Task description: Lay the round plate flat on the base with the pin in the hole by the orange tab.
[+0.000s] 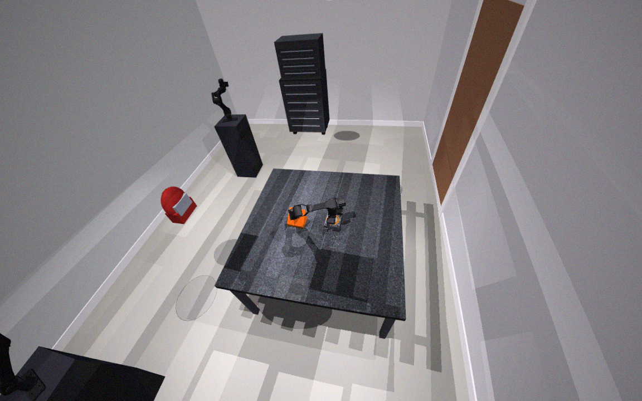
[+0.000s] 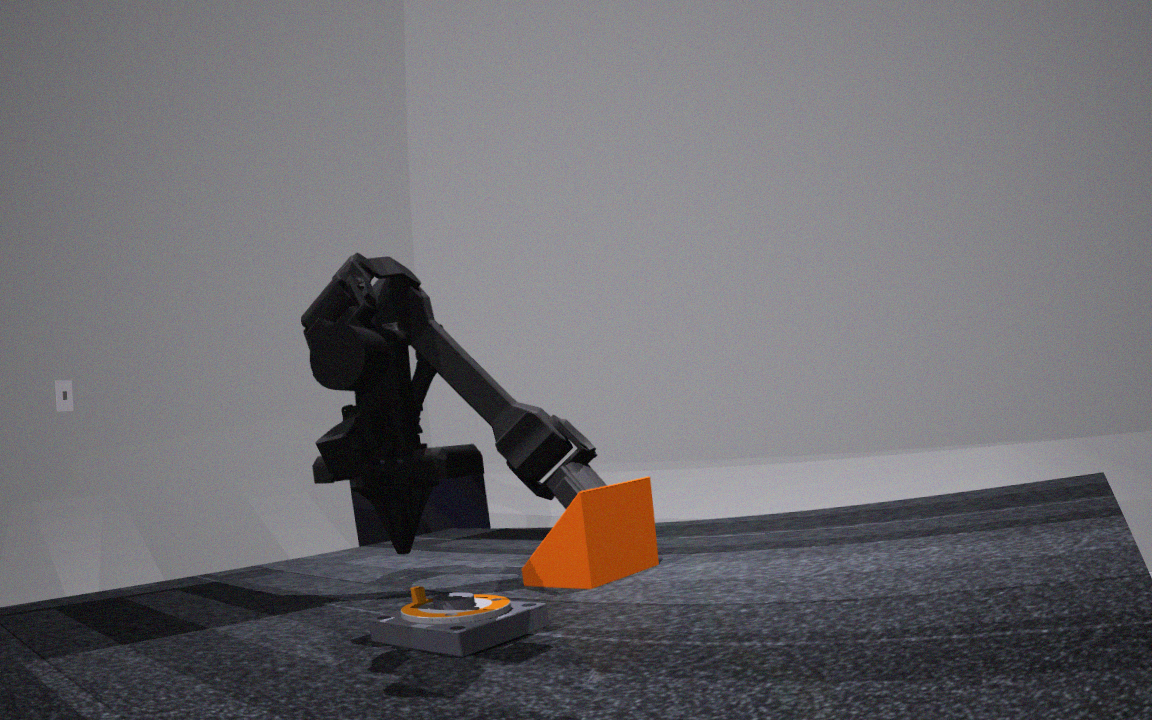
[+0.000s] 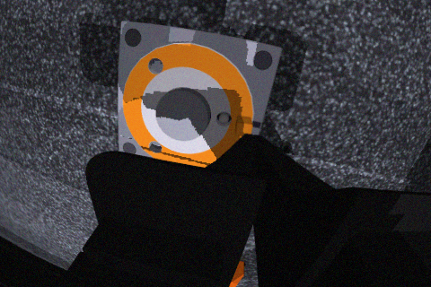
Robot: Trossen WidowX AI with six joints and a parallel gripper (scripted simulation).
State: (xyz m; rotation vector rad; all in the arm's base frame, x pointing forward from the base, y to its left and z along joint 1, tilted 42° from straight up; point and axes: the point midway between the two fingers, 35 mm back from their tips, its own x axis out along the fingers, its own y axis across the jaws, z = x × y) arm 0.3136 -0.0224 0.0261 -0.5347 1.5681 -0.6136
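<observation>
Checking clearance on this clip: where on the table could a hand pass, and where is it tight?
Bare stretches lie right of the orange wedge and in front of the grey base. It is tight between wedge and base, and above the plate, where the shut tool hangs just behind the orange tab.

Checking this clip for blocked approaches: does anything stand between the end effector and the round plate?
Nothing visible does. The end effector, shut and empty, hangs above the round plate on its grey base, with only open air between them. The orange tab stands unobstructed at the plate's edge.
</observation>
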